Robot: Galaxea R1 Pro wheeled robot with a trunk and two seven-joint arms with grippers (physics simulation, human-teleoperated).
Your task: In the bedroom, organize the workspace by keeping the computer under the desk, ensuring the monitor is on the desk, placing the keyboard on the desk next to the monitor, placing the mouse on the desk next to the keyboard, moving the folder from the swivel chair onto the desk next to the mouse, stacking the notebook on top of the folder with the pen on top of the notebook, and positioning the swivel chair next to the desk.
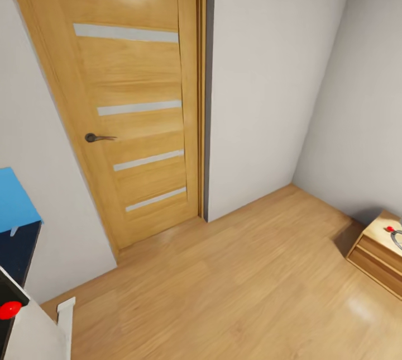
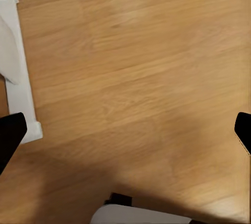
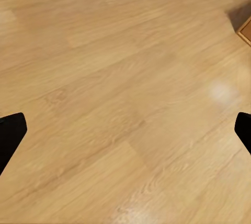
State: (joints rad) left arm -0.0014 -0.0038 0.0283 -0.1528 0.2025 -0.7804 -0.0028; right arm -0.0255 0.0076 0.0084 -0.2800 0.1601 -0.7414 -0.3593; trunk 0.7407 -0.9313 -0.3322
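A bright blue panel above a dark body juts in at the left edge of the head view; it looks like one end of the desk. My left gripper hangs open over bare wood floor, its black fingertips spread wide with nothing between them. My right gripper is open too, its fingertips wide apart above the same floor. The computer, monitor, keyboard, mouse, folder, notebook, pen and swivel chair are out of view.
A closed wooden door with a dark lever handle stands ahead, pale grey walls beside it. A low light-wood unit sits at the right edge. White parts of my body show low at the left. Light wood floor stretches ahead.
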